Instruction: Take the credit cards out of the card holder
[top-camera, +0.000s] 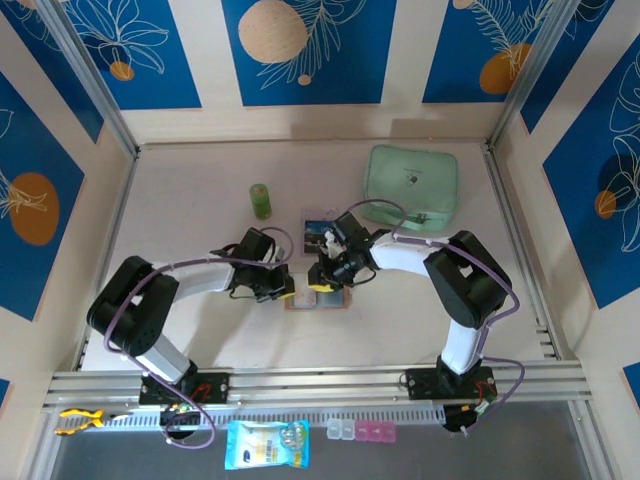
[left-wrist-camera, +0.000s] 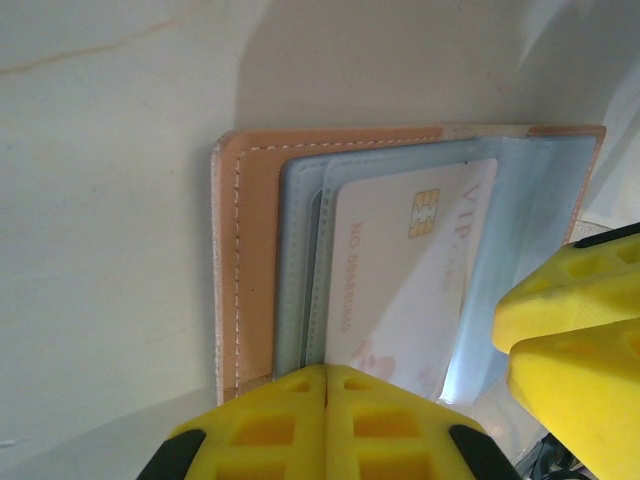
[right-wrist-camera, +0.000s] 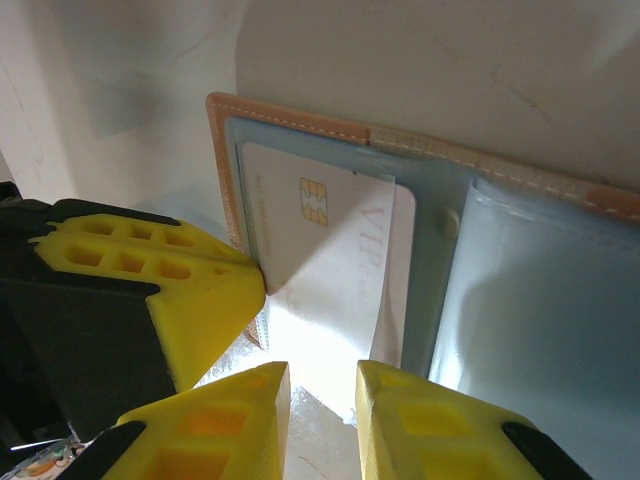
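Top external view is showing the salmon-tan leather bifold card holder (top-camera: 316, 298) lying open mid-table (top-camera: 200, 190), toward the near edge, with the left gripper (left-wrist-camera: 326, 374) closed tight at its edge and the right gripper (right-wrist-camera: 322, 378) hovering narrowly parted over a white chip card (right-wrist-camera: 325, 240) sticking out of its greyish-blue pocket.

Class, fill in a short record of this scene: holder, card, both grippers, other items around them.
card holder: open flat, inner panels up
white card: chip side up, in a pocket
left gripper: shut, at holder's edge
right gripper: slightly open, at white card's end
printed card: loose, beyond holder
others: mint pouch, green bottle
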